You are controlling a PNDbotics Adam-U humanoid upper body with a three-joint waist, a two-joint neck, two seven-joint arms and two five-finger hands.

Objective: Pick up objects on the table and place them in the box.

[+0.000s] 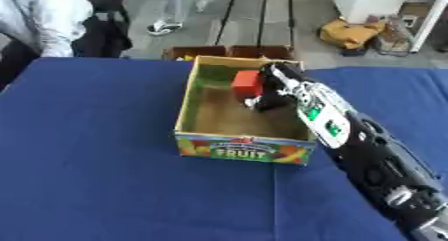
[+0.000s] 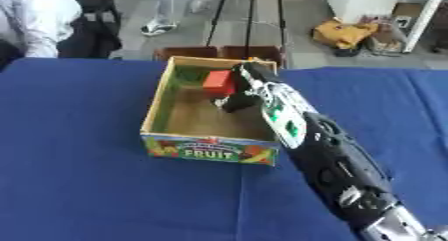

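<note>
Standing at the left far corner is a person in a light top (image 1: 44, 15), clear of the work and touching nothing on it. Blue cloth covers the surface (image 1: 87, 160) edge to edge, and no loose object shows on it in either view, so by my judgement little or nothing remains outside to collect. Near the middle sits the box (image 1: 243, 150), an open cardboard tray with "FRUIT" printed on its near wall, its floor bare and brown. A red block (image 1: 247, 82) is inside, up against the middle of the far wall. The right hand (image 1: 273, 92) reaches over the box's right wall and down to that block, fingers curled beside it; whether they grip the block yet cannot be told from here. The arm's angle suggests the hand is closing on the block to pick it up. The left hand appears in neither view. Beyond the surface, to the right, lie grey floor, a yellow bag (image 1: 350, 32) and a white cabinet (image 1: 367, 0).
</note>
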